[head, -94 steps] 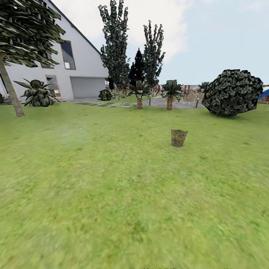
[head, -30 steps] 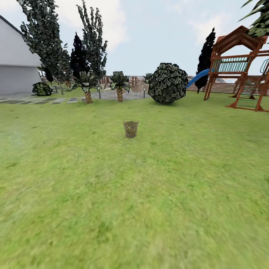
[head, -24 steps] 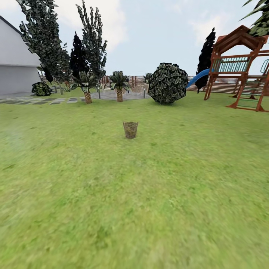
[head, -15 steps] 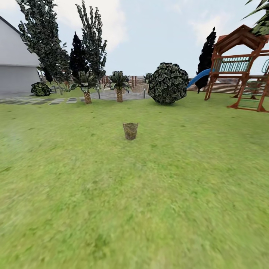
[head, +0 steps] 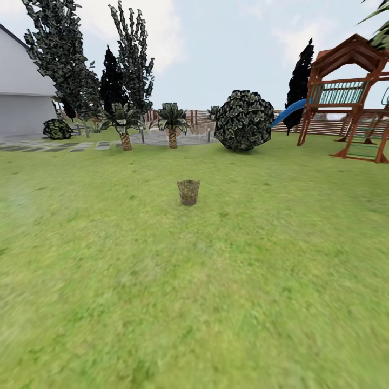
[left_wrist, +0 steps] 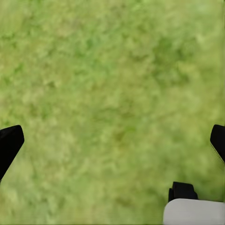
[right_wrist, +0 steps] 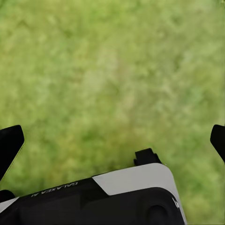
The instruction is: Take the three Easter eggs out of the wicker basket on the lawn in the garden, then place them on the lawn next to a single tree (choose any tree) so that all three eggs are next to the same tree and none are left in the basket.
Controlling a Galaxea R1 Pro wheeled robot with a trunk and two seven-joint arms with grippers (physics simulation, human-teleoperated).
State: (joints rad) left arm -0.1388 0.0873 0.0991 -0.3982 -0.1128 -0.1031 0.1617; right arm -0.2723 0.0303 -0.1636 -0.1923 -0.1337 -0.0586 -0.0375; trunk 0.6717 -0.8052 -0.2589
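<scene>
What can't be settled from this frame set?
- Eggs: the wicker basket in the head view is too far and small to show its contents.

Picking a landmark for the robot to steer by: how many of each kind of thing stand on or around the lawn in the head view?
Wicker basket: 1
Short palms: 2
Large round bush: 1
Wooden play set with blue slide: 1
House: 1
Total: 6
</scene>
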